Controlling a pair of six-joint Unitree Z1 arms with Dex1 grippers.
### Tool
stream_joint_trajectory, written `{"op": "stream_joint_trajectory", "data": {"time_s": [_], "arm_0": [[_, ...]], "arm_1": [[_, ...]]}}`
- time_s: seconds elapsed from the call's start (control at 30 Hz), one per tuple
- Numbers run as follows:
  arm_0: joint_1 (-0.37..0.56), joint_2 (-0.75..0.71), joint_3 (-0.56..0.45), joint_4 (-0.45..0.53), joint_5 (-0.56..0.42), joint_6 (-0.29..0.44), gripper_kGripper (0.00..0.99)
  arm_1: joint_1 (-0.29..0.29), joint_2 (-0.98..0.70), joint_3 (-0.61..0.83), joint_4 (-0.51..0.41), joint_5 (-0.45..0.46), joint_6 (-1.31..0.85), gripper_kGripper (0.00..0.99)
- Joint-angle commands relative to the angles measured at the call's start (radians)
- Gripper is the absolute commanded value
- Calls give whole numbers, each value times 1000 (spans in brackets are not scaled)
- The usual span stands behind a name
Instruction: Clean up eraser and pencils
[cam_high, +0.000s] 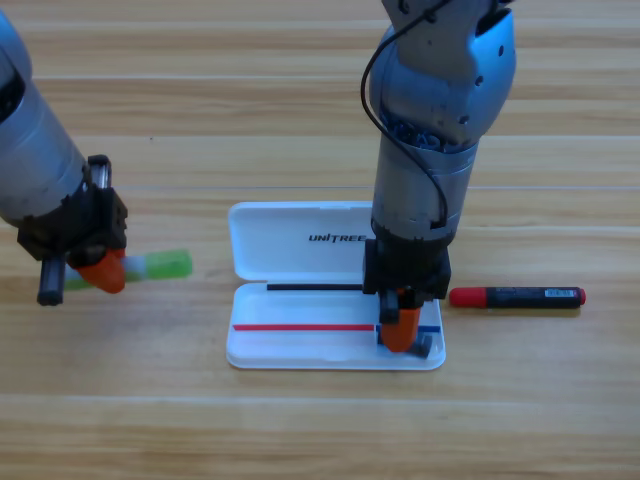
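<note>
**newbie:** What could go wrong here?

**me:** Start at the bottom middle of the frame. My right gripper (402, 335) points down into the lower right corner of the white case (300, 345). The eraser (427, 347) peeks out beside the jaws; I can't tell if they're clamped. If it's sitting on the rim, it could tip out.

**newbie:** And the pens?

**me:** Red-and-black marker (517, 297) lies right of the case, untouched. At the left edge, my left gripper (100, 272) holds the green marker (160, 266) above the table. Off-centre, it'd roll.

"UNITREE" in black on the white case lid (300, 240)
</note>
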Motion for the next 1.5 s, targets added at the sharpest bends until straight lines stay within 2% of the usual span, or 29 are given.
{"op": "stream_joint_trajectory", "data": {"time_s": [0.03,0.2,0.33,0.53,0.63,0.73,0.87,0.97,1.17,1.5], "arm_0": [[-25,-2,-7,10,7,-16,0],[-27,1,-7,10,7,-16,0],[-38,1,-21,11,6,-24,0],[-93,23,-80,41,-2,-41,0],[-121,41,-115,45,-13,-39,0],[-147,79,-147,47,-19,-38,0],[-183,129,-184,50,-20,-39,0],[-205,164,-207,50,-22,-41,0],[-239,239,-256,48,-28,-53,0],[-269,331,-320,47,-26,-65,0]], "arm_1": [[10,50,23,10,-23,4,626],[8,13,42,10,-34,4,775],[8,-111,117,11,-34,4,779],[7,-389,323,25,-32,-8,819],[-33,-455,398,24,-46,-65,819],[-94,-412,444,-19,-89,-129,819],[-173,-314,517,-209,-163,-189,819],[-205,-260,557,-325,-172,-227,821],[-210,-205,530,-349,-143,-253,821],[-211,-118,481,-354,-150,-273,818]]}}
